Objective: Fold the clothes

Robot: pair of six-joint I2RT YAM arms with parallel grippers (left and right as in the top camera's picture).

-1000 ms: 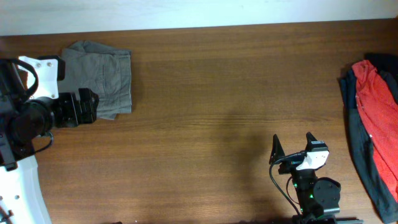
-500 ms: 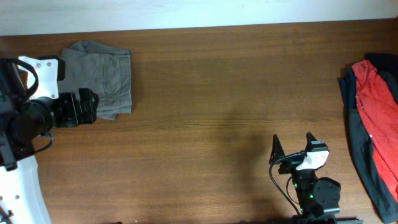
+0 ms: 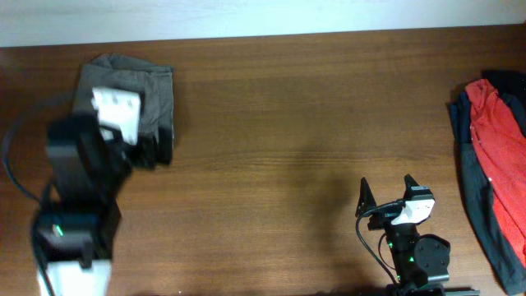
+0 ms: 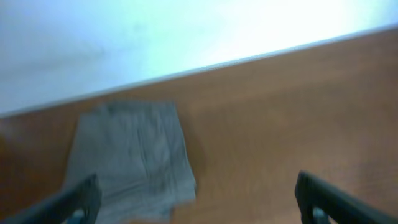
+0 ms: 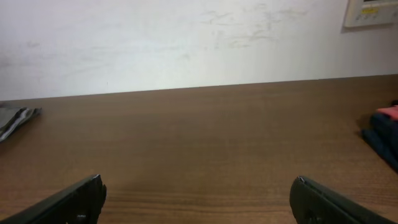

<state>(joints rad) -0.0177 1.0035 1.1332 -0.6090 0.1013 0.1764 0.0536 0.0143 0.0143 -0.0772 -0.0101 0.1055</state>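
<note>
Since the last frame the left arm (image 3: 78, 181) has swung over the folded grey shorts (image 3: 115, 72), upper left of the table (image 3: 271, 123). The left fingers (image 4: 78, 200) are spread and empty, as are the idle right fingers (image 5: 74, 200). Shorts look done. The red-navy pile (image 3: 493, 140) at the right edge is likely next.

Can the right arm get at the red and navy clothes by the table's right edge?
Probably yes: the right tool is open and holds nothing, and only bare table lies between it and the red and navy clothes.
</note>
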